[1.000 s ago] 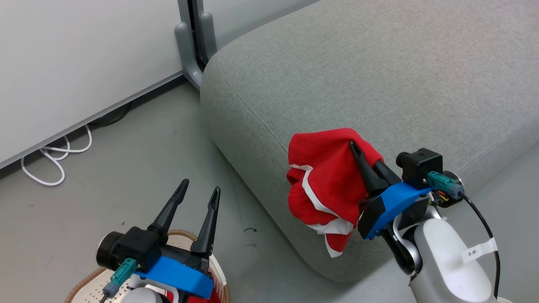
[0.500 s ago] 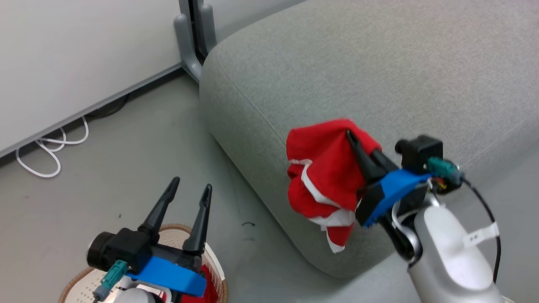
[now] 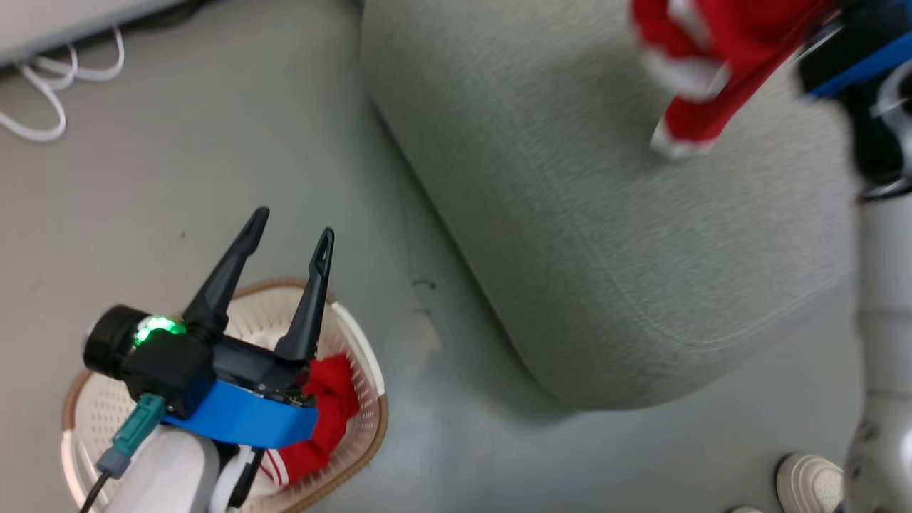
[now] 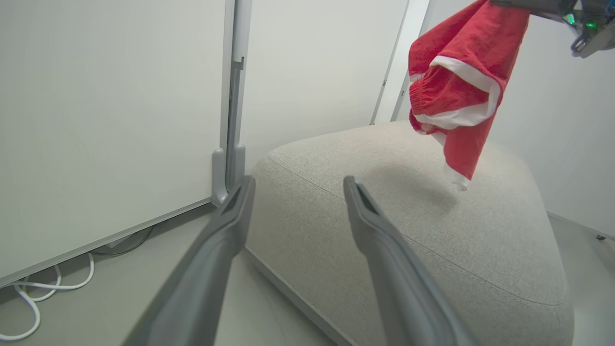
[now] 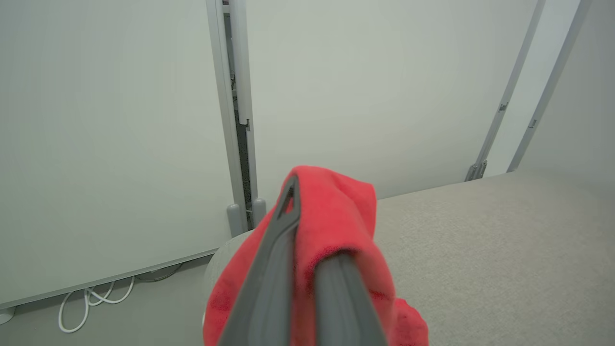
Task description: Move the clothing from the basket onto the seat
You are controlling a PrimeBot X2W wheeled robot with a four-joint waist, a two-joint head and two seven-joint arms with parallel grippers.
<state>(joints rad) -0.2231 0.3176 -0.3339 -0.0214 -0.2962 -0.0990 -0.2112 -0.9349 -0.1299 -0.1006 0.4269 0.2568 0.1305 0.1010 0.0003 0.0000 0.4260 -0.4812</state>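
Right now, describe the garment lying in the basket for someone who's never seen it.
Find the big grey seat; a cream holed basket stands on the floor nearby. The red garment lies inside, unlike the other garment hanging from the right hand.

In the head view, the basket (image 3: 363, 363) sits on the floor (image 3: 178, 178) at 7 o'clock, one garment (image 3: 331, 399) in it and the left gripper (image 3: 293, 222) above. The seat (image 3: 570, 249) spans centre to 2 o'clock. A second garment (image 3: 741, 50) hangs over it at 1 o'clock, and cables (image 3: 57, 132) lie at 10 o'clock.
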